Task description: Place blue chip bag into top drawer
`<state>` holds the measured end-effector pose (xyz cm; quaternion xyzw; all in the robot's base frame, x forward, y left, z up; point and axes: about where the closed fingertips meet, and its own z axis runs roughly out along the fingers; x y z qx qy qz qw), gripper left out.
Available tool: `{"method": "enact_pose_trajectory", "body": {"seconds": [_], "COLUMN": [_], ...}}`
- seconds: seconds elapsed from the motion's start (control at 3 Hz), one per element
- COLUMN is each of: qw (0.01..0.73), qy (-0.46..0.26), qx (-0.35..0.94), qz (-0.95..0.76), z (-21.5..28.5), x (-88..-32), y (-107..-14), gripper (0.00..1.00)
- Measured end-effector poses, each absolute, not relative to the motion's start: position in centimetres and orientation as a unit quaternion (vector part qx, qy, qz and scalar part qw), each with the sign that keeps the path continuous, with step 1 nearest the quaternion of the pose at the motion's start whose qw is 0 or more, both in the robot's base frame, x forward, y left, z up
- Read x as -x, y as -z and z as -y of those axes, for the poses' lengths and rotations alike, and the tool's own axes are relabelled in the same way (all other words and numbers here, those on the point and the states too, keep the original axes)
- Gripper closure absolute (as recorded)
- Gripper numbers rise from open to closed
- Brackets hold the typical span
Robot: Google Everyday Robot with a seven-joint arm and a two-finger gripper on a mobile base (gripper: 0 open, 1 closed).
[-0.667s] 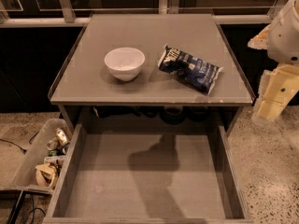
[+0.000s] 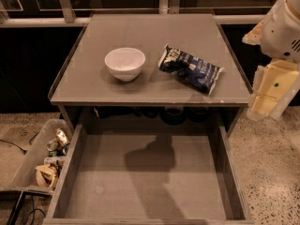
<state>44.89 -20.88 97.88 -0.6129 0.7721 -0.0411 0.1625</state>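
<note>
The gripper (image 2: 268, 93) is seen at the right edge, beside the right side of the cabinet top (image 2: 154, 32) and above the speckled floor (image 2: 274, 172), hung from a white arm housing (image 2: 281, 29). Nothing is held in it as far as can be seen; it is set wide open. The bag (image 2: 190, 68) is laid flat on the top, right of centre and well apart from the gripper, turned at a slant with one crimped end toward the far left and the other toward the near right edge. A white bowl (image 2: 124, 63) is set upright just to its left, the two not touching. The drawer (image 2: 201, 186) is pulled out toward the near side below the top, and only a shadow is cast on its bare bottom. A clear bin (image 2: 28, 165) of clutter is placed on the floor at the drawer's left.
</note>
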Motion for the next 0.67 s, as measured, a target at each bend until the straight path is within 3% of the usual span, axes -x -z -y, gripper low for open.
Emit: {"method": "enact_pose_trajectory", "body": {"seconds": [0.67], "qw": [0.217], "qy": [0.025], "qx": [0.617], "qz": [-0.756], "z": [18.9], "x": [-50.0], "y": [-96.8], "gripper": [0.00]}}
